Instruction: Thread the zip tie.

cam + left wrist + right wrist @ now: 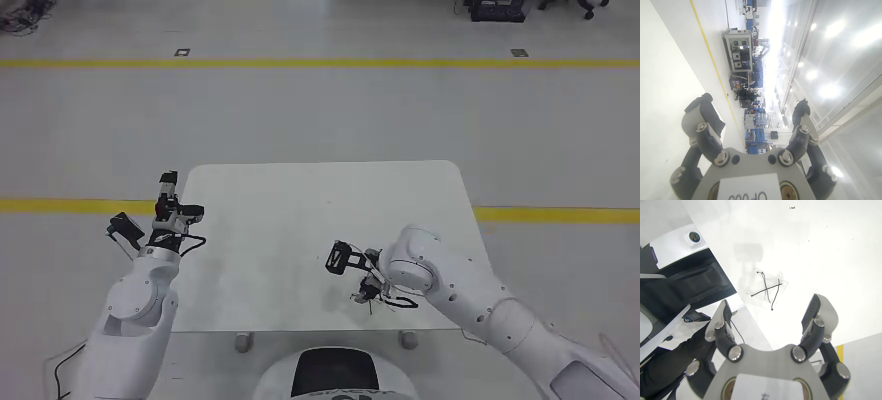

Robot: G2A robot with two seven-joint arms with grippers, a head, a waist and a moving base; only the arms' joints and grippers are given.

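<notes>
A few thin black zip ties (766, 289) lie crossed on a clear plastic sheet (780, 286) near the front edge of the white table (300, 200). My right gripper (768, 308) hangs above and just short of them, open, with nothing between its ribbed pads (810, 308). From above, the right gripper (367, 291) sits over the ties (372, 302) at the table's front right. My left gripper (753, 108) is open and empty, pointing out at the room. In the top view the left gripper (166, 183) is raised by the table's left edge, far from the ties.
The table's front edge (757, 321) runs close beside the plastic sheet. A few small dark specks (792, 207) lie farther out on the tabletop. Yellow floor lines (320, 63) run past the table.
</notes>
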